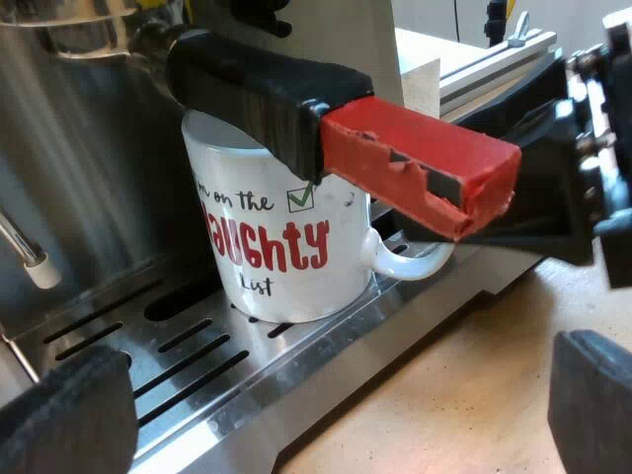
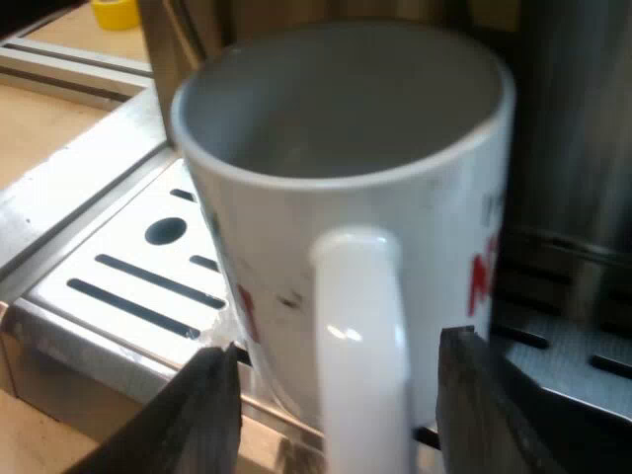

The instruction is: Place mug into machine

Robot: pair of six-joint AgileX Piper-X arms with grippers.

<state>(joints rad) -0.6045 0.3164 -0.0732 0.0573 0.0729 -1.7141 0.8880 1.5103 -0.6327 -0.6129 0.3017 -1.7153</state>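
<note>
Right gripper (image 2: 336,360) sitting spread astride mug (image 2: 286,267) handle; mug resting near drip tray (image 2: 99,247) outer edge; mug still needing to go further in.

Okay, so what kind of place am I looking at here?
Probably a coffee-making workbench: a white mug stands on the slotted drip tray of a steel espresso machine, the holder's red-ended handle juts out above it, and a wooden tabletop lies below.
</note>
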